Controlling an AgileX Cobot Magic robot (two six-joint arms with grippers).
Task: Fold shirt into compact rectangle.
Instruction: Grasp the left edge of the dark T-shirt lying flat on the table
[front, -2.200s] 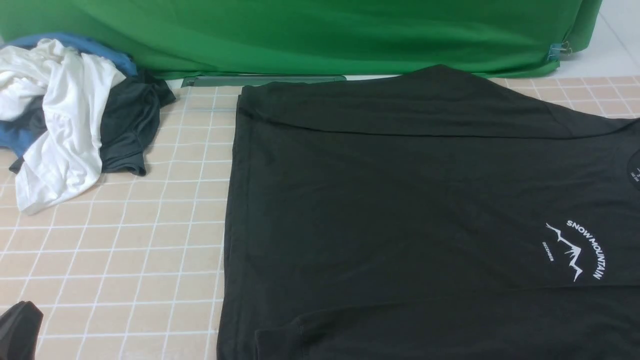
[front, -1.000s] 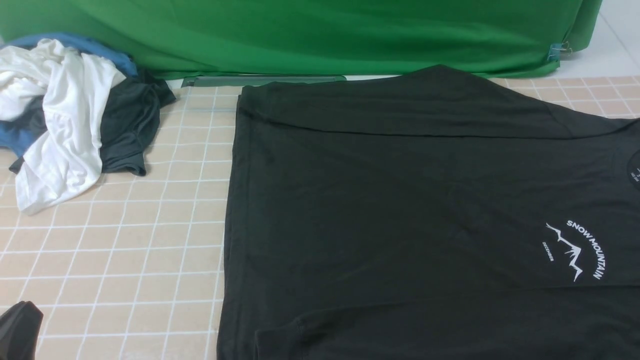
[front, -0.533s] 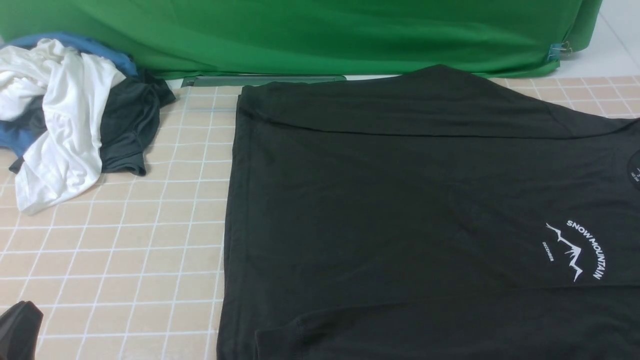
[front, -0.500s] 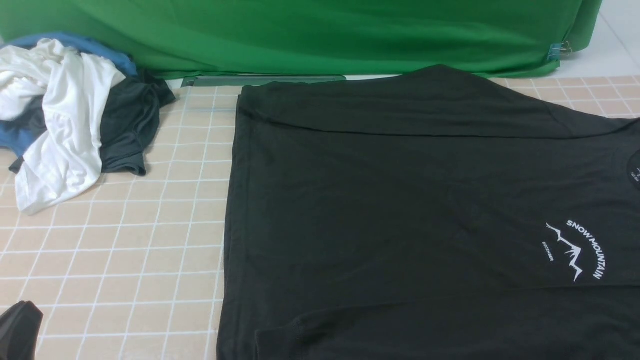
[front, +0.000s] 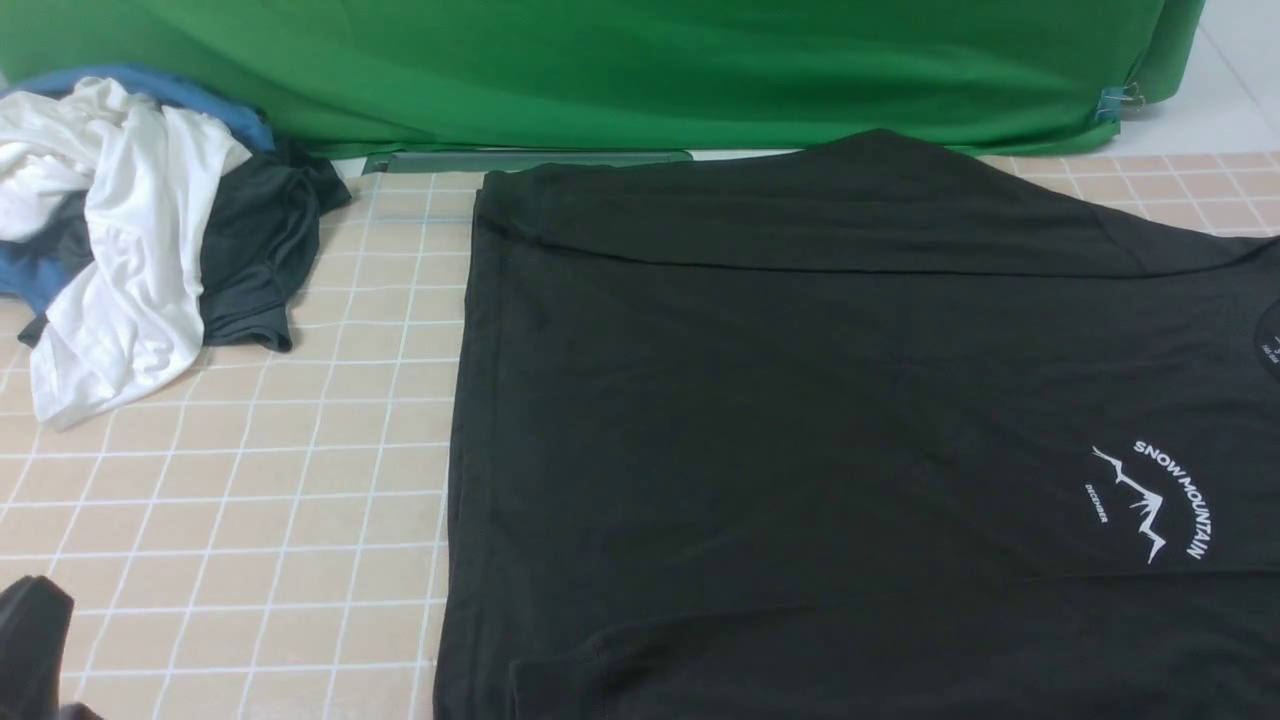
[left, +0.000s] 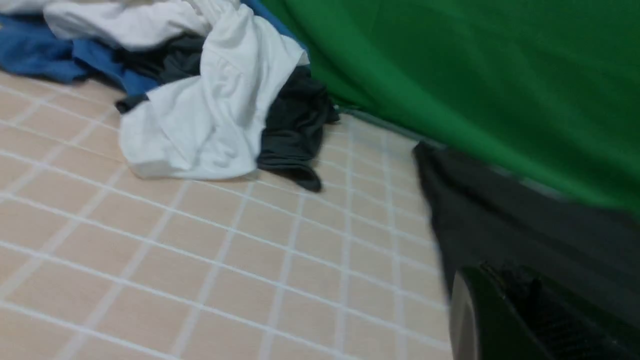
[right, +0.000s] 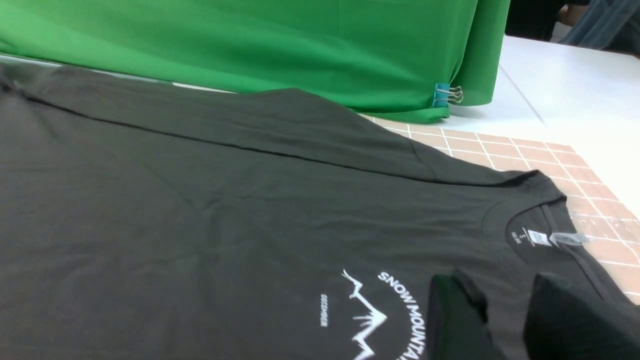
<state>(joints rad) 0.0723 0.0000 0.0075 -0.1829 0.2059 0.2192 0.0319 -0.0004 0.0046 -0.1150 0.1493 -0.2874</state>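
From the front, we see the shirt (front: 800, 420) spread flat across the right of the tiled mat (front: 250, 500), its far long edge folded over. The left gripper (front: 30, 640) shows only as a dark tip at the near left corner, clear of the cloth. A heap topped by a white garment (front: 130, 240) lies far left, with a green backdrop (front: 600, 70) behind.

The left wrist view is blurred. We take its jaws as closed and empty.

In the right wrist view, the right gripper (right: 500, 300) hangs over the chest print (right: 380, 310) beside the collar (right: 530, 210), jaws partly apart and holding nothing. We judge that a pinch here could catch only one layer. It could also drag the cloth over the smooth mat and undo the far fold. A binder clip (right: 447, 95) pins the backdrop, and a white tabletop (right: 565, 85) lies beyond.
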